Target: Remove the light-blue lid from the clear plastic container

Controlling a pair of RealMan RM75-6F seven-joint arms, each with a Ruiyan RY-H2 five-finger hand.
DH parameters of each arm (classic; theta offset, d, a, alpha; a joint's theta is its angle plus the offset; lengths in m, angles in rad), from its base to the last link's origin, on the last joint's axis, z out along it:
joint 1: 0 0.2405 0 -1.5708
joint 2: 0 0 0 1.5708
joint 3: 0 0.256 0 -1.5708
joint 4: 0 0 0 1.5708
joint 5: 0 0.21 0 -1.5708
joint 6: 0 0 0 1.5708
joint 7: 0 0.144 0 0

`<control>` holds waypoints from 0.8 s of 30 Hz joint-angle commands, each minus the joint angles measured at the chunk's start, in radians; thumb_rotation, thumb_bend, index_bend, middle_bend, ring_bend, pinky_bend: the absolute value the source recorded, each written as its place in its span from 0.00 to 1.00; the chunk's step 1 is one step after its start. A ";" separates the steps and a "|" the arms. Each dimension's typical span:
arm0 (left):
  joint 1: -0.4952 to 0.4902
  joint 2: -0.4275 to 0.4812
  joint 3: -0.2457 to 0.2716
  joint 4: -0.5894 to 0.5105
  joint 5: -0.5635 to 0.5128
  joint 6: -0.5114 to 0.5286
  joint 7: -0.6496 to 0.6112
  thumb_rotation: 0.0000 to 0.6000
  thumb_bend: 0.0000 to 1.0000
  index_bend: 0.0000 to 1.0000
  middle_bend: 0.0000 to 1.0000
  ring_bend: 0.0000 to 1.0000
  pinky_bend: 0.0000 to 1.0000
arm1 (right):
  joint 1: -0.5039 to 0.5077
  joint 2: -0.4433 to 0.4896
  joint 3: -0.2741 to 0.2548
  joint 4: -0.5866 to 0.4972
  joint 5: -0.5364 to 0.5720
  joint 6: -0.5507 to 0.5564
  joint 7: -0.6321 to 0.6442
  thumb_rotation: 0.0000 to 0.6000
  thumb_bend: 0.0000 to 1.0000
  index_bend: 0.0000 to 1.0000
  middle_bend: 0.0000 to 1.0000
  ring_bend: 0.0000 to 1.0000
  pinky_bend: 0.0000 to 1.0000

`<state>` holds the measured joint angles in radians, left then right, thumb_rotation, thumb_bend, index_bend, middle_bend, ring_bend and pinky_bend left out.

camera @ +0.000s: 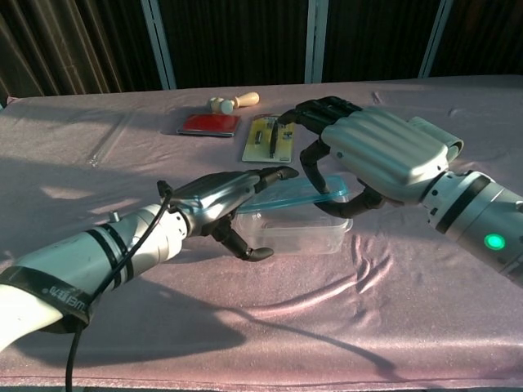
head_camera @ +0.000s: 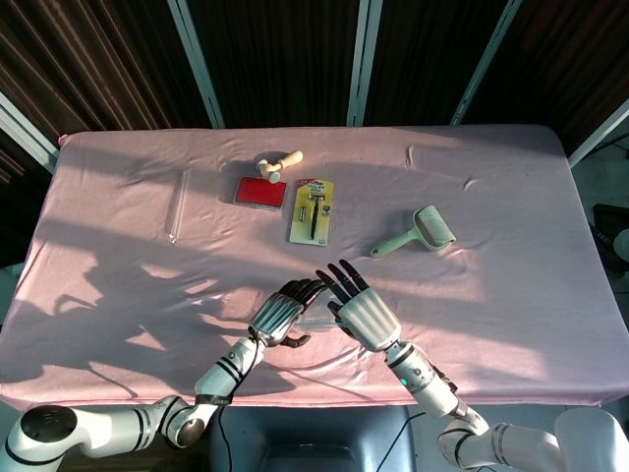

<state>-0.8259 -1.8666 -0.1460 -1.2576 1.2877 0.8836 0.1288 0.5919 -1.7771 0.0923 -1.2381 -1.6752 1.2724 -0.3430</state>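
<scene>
The clear plastic container [camera: 304, 233] stands on the pink cloth near the table's front edge. Its light-blue lid [camera: 288, 198] is raised off the rim and tilted, with the right end higher. My right hand [camera: 369, 153] grips the lid's right end, fingers curled over the top and thumb underneath. My left hand [camera: 222, 198] holds the container's left side, fingers stretched over the lid's left end and thumb against the front wall. In the head view both hands, left [head_camera: 278, 316] and right [head_camera: 361, 310], nearly hide the container [head_camera: 318, 318].
Farther back lie a red stamp pad [head_camera: 259, 192], a wooden stamp [head_camera: 280, 162], a carded razor pack [head_camera: 313, 209], a pale green brush [head_camera: 418, 232] and a clear rod [head_camera: 177, 205]. The front table edge [head_camera: 324, 398] is just behind my wrists.
</scene>
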 commanded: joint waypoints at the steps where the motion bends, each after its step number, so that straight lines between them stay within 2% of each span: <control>1: 0.007 0.002 0.000 -0.001 0.034 0.024 -0.049 1.00 0.32 0.00 0.26 0.14 0.12 | 0.001 0.006 -0.005 -0.001 -0.014 0.015 -0.002 1.00 0.63 0.81 0.21 0.04 0.00; 4: 0.010 0.004 0.000 0.003 0.058 0.043 -0.082 1.00 0.33 0.00 0.15 0.03 0.06 | -0.001 0.022 -0.009 -0.014 -0.027 0.030 -0.009 1.00 0.64 0.81 0.21 0.04 0.00; 10: 0.018 0.010 -0.004 0.018 0.076 0.067 -0.109 1.00 0.33 0.00 0.01 0.00 0.00 | -0.012 0.063 -0.024 -0.049 -0.051 0.060 -0.020 1.00 0.64 0.81 0.21 0.05 0.00; 24: 0.029 0.011 -0.016 0.081 0.060 0.074 -0.108 1.00 0.33 0.00 0.00 0.00 0.00 | -0.037 0.156 -0.025 -0.079 -0.067 0.114 0.024 1.00 0.64 0.81 0.21 0.05 0.00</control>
<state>-0.7980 -1.8562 -0.1614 -1.1780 1.3486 0.9584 0.0204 0.5591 -1.6311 0.0665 -1.3161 -1.7414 1.3798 -0.3272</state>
